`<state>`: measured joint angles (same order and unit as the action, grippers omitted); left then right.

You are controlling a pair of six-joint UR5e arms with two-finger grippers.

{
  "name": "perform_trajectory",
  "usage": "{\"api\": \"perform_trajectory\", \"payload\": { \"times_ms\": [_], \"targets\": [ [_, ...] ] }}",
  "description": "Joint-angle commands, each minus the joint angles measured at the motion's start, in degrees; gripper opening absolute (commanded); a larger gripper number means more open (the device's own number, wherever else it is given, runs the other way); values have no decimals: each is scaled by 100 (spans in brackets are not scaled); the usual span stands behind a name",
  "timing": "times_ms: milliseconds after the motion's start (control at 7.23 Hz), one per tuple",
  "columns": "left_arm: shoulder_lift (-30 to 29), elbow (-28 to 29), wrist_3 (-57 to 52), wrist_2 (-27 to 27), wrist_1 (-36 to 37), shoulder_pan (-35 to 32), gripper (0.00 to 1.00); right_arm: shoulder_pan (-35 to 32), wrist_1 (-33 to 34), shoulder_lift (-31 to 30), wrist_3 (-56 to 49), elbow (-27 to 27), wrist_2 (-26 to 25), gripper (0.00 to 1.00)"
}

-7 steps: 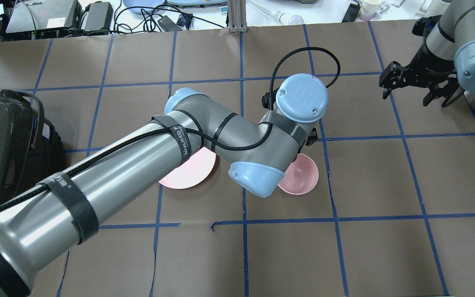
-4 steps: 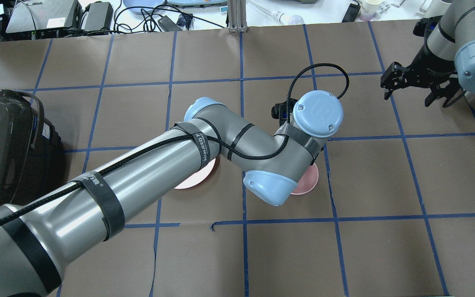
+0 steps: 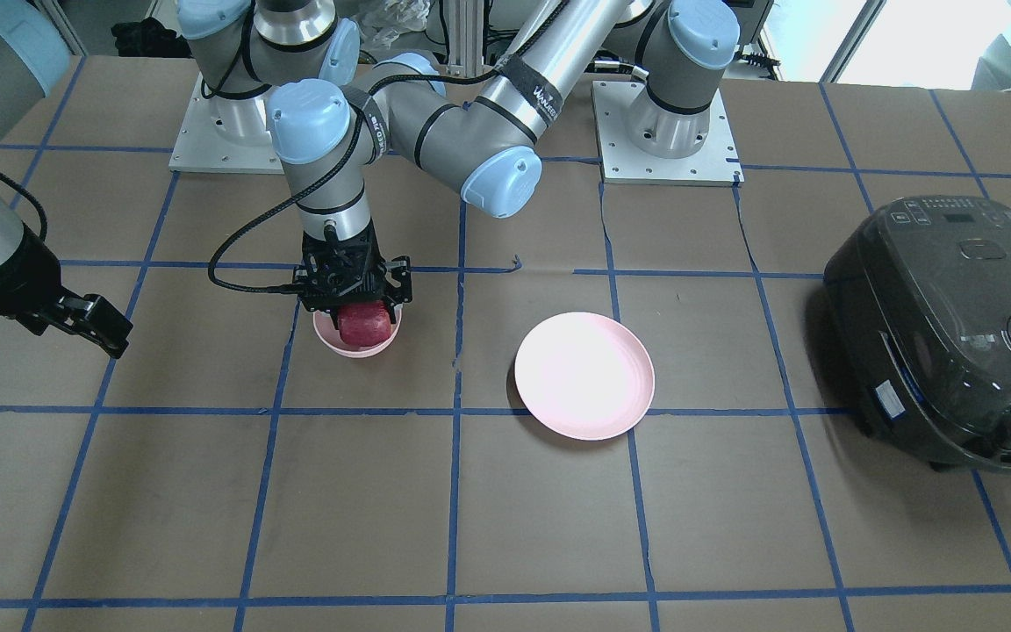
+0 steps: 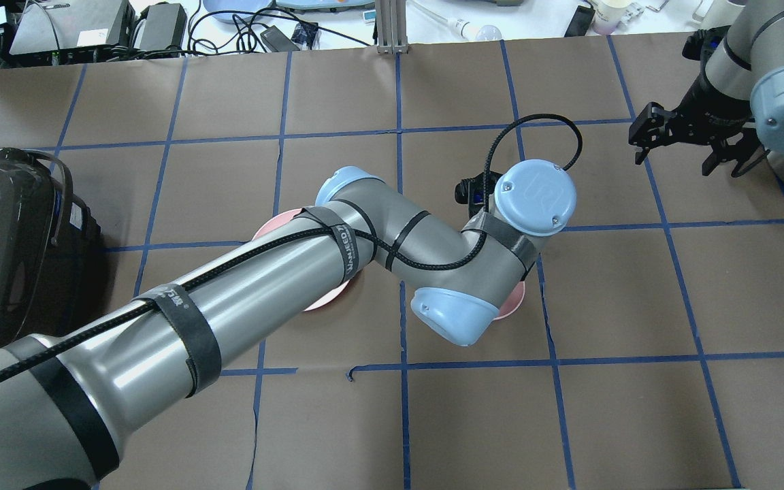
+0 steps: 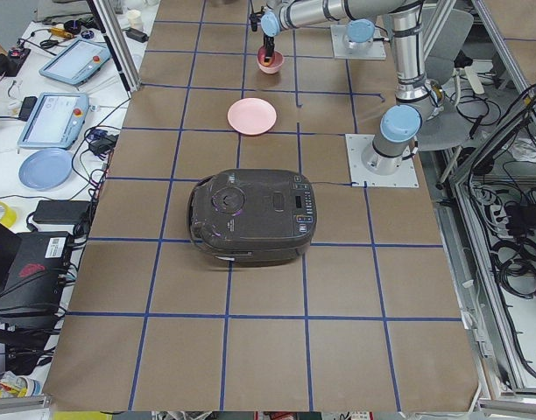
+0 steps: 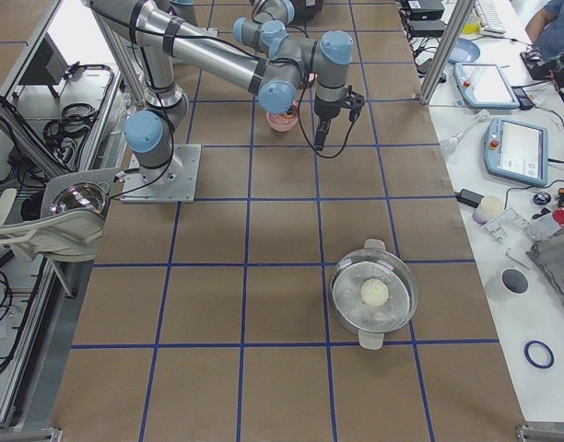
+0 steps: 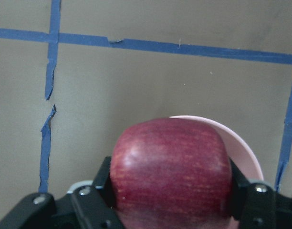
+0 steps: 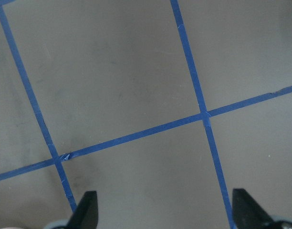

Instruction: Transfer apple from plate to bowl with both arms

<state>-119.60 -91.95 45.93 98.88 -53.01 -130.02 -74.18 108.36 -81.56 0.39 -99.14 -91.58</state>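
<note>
Item 1: apple, dark red. Clenched in the left hand, fingers pressed to both its sides. It sits low in the mouth of the bowl; contact with the bowl's bottom cannot be told.
Item 2: bowl, small, pale pink, on the tabletop, well in from its edges, toward the robot's right.
Item 3: plate, wide, pale pink, bare, near the bowl, apart from it.
Item 4: right hand, released, fingers spread wide over bare tabletop, grasping nothing, nearer the right-end edge.
Item 5: rice cooker, dark, toward the left-end edge.
</note>
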Motion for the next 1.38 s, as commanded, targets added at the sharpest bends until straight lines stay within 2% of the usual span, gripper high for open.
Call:
{"api": "perform_trajectory", "payload": {
  "times_ms": [0, 415, 553, 830, 968, 1245],
  "targets": [
    [-19, -7, 30, 0, 1, -120, 51, 0, -7, 0, -13, 0, -9, 100],
    [-106, -7, 206, 17, 1, -226, 51, 0, 1, -9, -13, 44, 9, 100],
    [-177, -15, 180, 17, 1, -226, 63, 0, 19, -26, -57, 44, -26, 100],
    [-230, 2, 214, 44, 10, -226, 93, -9, 36, -88, -268, 70, -27, 100],
    [-169, -7, 223, 35, 27, -226, 100, -9, 54, -105, -285, 96, -44, 100],
    [24, 19, 136, -18, 19, -209, 100, -18, 10, -176, -277, 184, -53, 100]
  ]
}}
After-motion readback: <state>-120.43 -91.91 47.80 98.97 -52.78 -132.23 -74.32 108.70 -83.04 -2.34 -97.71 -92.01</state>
